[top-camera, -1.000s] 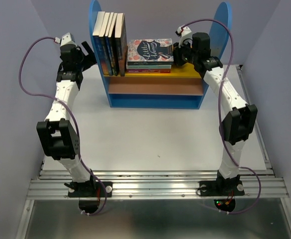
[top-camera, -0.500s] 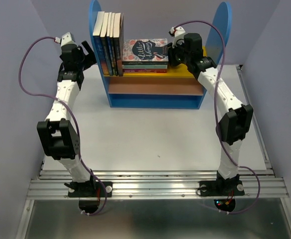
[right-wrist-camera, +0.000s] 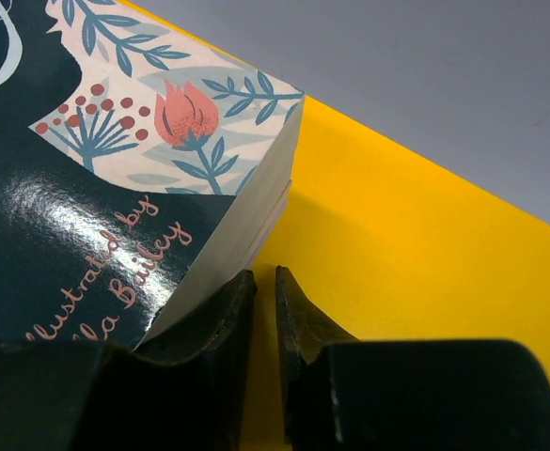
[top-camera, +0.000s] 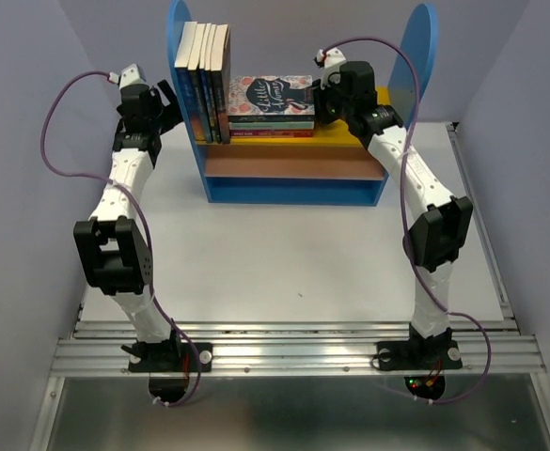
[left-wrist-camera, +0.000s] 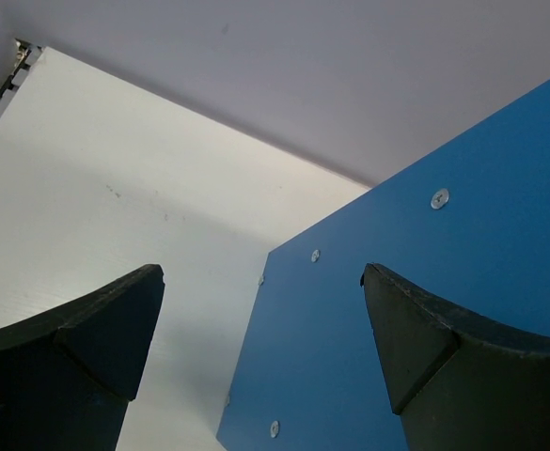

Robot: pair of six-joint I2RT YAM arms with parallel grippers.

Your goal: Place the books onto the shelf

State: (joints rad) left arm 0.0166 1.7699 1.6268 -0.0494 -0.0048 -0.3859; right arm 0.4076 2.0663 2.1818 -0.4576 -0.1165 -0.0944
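Fingertips of rt gripper point(right-wrist-camera: 263, 277) pressed together, nothing clamped, butted vs lower corner of flat book stack topped by floral pink-and-navy cover point(right-wrist-camera: 115, 188), low over yellow upper board point(right-wrist-camera: 397, 244). Lt gripper point(left-wrist-camera: 262, 277) spread wide, empty, hovering just outside tall blue round-topped side panel point(left-wrist-camera: 444, 310) of small bookshelf point(top-camera: 293, 193), near but not touching. Risk, as judged: w/ closed tips on stack edge, any push leftward likely to slide stack into upright row of thin dark-covered paperbacks point(top-camera: 209, 80), or to wedge under top cover and bend it; too hard a shove could tip row or shift whole shelf. Lt arm close to panel, so could knock it if swung inward. Paperbacks: on upper board at lt end, upright, packed tight vs lt panel, pale page edges up, dark spines toward top cam, just beside stack; touching or not, can't tell. Exact count unclear from above. No other books visible on white table point(top-camera: 284, 254). Looks about done, placement-wise.
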